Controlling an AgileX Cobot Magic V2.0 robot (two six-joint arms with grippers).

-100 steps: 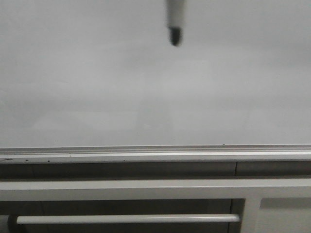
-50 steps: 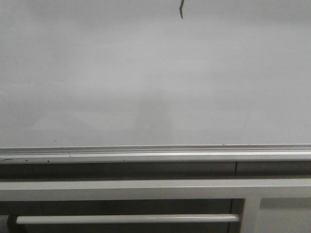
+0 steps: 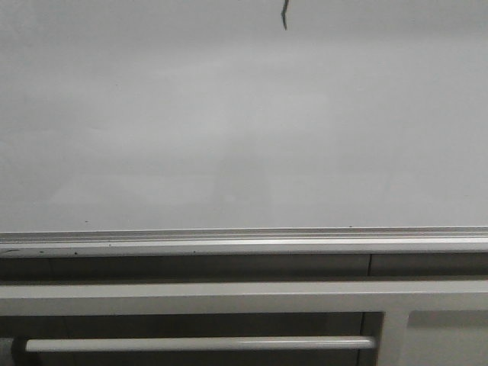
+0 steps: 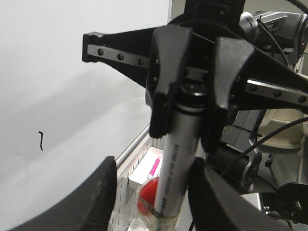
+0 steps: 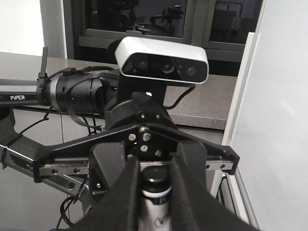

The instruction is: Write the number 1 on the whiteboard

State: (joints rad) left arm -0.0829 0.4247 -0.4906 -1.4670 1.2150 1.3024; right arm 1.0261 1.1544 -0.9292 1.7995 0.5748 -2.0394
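The number 1 [image 3: 284,15] sits high on the whiteboard [image 3: 229,137], a little right of centre and well above the silver rail [image 3: 229,238]. It is a thin dark stroke, nearly vertical with a slight kink, and the front view cuts off its top. No arm shows in the front view. A white bar [image 3: 198,344] runs along the frame below the rail.

In the left wrist view, the right gripper [image 4: 185,134] is clenched on the dark end of a silver marker [image 4: 175,163]. The marker's barrel runs between the fingers of the left gripper [image 4: 154,190]. Those fingers are blurred, with a gap on one side, so I cannot tell whether they grasp it. Both grippers are off the board, apart from the stroke. A pink pen [image 4: 155,167] lies in a white tray beside the board's edge, with a red object [image 4: 147,204] near it.
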